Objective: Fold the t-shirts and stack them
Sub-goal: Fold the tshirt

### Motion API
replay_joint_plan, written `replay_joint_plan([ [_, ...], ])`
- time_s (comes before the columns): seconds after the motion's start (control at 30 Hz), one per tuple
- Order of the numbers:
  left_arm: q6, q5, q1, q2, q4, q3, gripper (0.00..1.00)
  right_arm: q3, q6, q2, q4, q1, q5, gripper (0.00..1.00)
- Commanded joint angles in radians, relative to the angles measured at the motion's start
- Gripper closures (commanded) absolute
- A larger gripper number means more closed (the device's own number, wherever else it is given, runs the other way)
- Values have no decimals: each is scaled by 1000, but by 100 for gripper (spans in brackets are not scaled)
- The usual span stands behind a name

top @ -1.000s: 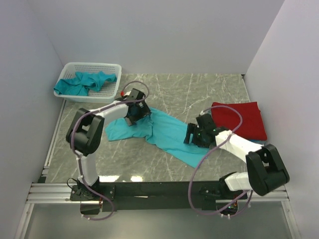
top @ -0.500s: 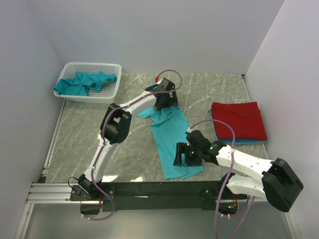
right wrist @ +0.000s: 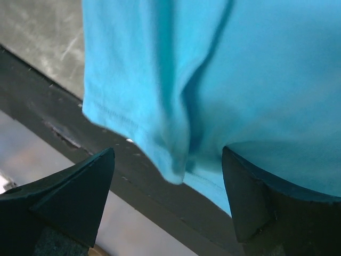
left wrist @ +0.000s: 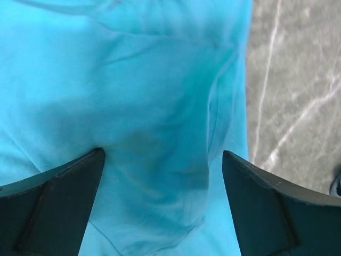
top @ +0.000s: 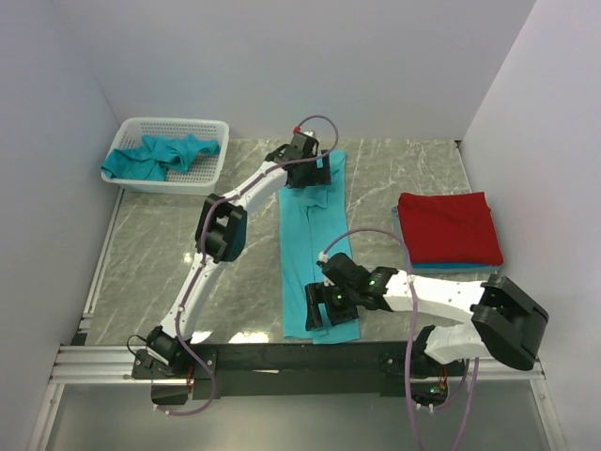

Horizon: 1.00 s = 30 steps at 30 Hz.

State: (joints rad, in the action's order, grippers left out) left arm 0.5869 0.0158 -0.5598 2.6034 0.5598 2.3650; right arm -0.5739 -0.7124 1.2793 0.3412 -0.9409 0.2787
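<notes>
Far left at the back: white basket [top: 141, 127] with a crumpled bunch of teal shirts [top: 160, 155] inside. Moving right, one long teal shirt [top: 310, 244] laid out flat down the middle of the marble table [top: 169, 244], back to front. Left gripper [top: 308, 174] parked on its far end, fingers [left wrist: 53, 202] spread wide apart over the cloth, nothing pinched. Right gripper [top: 324, 305] down at the near end, also wide apart, with the hem just over the black rail [top: 282, 355]. Further right, folded red shirt [top: 449, 225] stacked on a blue shirt [top: 441, 267], well apart from both grippers.
</notes>
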Motion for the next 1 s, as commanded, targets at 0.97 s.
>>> replay_joint_plan([
  [0.97,-33,20,81,-301,-100,-21,1,-366,85,-172,252,171,-392,7],
])
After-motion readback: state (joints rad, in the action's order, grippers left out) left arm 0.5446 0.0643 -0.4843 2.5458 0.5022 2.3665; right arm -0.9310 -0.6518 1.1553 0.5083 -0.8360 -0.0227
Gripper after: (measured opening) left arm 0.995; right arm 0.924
